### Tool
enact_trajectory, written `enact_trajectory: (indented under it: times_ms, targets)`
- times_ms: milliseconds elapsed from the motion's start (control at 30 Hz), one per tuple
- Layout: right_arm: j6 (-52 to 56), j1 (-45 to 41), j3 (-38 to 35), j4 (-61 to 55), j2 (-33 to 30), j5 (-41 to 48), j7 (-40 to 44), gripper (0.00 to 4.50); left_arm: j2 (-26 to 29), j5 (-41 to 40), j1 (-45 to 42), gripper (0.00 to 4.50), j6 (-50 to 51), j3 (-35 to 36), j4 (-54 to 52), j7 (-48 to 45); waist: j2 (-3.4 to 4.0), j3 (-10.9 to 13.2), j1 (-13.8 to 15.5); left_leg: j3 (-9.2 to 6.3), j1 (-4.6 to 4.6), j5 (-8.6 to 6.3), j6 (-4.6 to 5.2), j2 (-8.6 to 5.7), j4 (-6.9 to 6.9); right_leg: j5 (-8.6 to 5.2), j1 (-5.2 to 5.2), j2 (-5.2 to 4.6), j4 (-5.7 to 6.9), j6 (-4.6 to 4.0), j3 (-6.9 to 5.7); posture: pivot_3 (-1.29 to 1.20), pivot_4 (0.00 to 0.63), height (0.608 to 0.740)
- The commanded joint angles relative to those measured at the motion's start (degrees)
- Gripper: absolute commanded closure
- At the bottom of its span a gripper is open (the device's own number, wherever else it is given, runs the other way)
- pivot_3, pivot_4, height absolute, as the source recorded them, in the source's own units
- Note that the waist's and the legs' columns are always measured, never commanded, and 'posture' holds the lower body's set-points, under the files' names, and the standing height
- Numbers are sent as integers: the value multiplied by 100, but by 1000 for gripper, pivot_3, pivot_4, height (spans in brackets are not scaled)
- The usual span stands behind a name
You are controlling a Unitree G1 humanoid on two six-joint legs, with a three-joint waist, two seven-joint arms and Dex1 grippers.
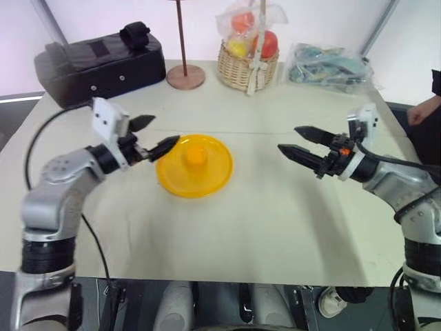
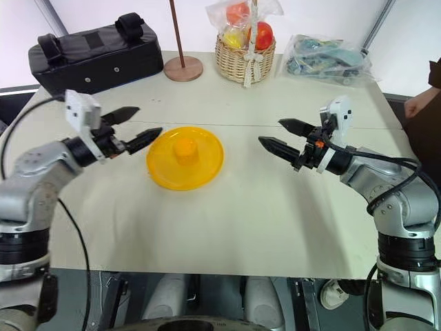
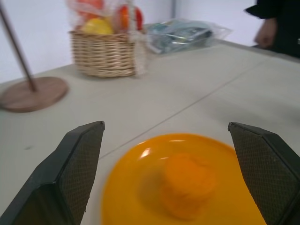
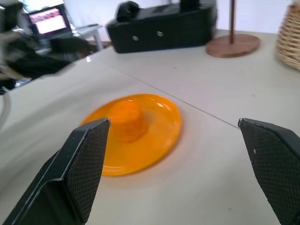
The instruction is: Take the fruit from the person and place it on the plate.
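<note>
Head views: fruit (image 1: pixel 196 156) sits upright mid plate (image 1: pixel 210 181), stubby axis vertical. Left gripper (image 1: pixel 156 135) spread wide, empty, tips at plate's near-left rim; nearer arm. Right gripper (image 1: pixel 300 143) spread, empty, well apart.

L wrist view: fruit (image 3: pixel 188 186) just ahead, between fingers (image 3: pixel 70 168).

R wrist view: fruit (image 4: pixel 127 120) farther off. Looks placed; nothing to grab.

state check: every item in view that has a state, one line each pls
fruit: upright on the plate, free of both tools
plate: flat on the table, holding the fruit
left tool: open, empty, at the plate's rim
right tool: open, empty, apart from the plate
wicker basket: upright, holding wrapped fruit
</note>
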Motion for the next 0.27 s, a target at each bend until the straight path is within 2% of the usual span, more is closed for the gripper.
enact_trajectory:
  times_ms: [33, 267]
  targets:
    - [-515, -221, 117, 461, 144, -494, -32, 0, 168, 49, 310, 79, -44, 541, 45, 195, 0, 0, -6, 1, -1, 0, 0, 0, 0, 0, 0, 0, -1, 0, 0, 0, 150, 740]
    - [-868, -204, 266, 1031, 343, -890, 163, 0, 64, -63, 1307, 79, -75, 1158, -128, 398, 0, 0, 1, 5, -3, 0, 0, 1, -6, 0, -5, -2, -4, 0, 1, 0, 150, 740]
